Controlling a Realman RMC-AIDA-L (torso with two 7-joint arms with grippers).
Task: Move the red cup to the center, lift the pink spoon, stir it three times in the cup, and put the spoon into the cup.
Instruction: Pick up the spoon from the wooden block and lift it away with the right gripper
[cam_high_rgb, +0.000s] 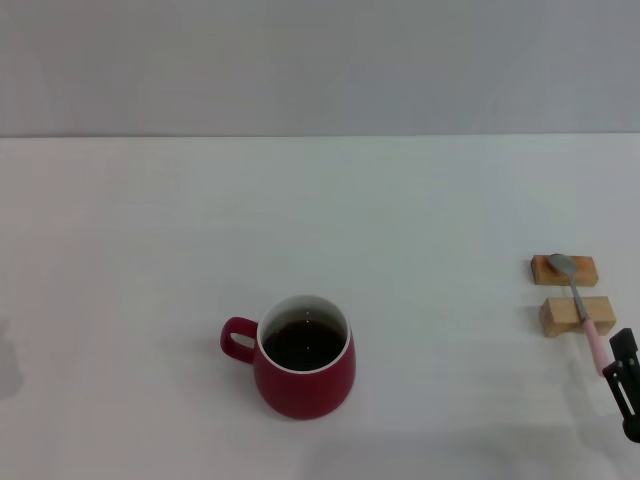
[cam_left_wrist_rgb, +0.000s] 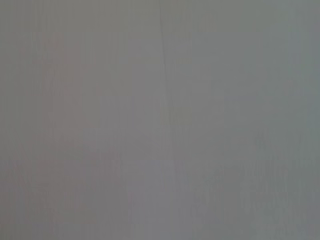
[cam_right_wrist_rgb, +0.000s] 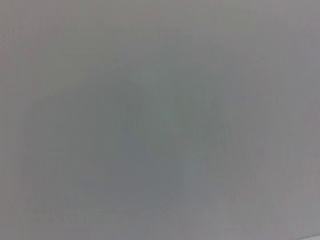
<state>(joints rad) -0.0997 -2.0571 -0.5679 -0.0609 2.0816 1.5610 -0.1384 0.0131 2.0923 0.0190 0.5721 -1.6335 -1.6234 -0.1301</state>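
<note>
On the white surface (cam_high_rgb: 150, 220), near its front middle, stands the red cup (cam_high_rgb: 303, 357), handle toward the robot's left, dark liquid inside. Far right, the pink spoon (cam_high_rgb: 579, 302) lies across two wooden blocks (cam_high_rgb: 564, 270). Right hand (cam_high_rgb: 625, 385) just beside the handle's end; its fingers are open

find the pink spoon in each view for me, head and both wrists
Head view: the pink spoon lies at the right edge, resting across two wooden blocks, its pink handle pointing toward the right gripper at the lower right corner.
Left wrist view: not in it, only plain surface.
Right wrist view: not in it, only plain surface.
Shared landmark: none beyond the bare white table.
</note>
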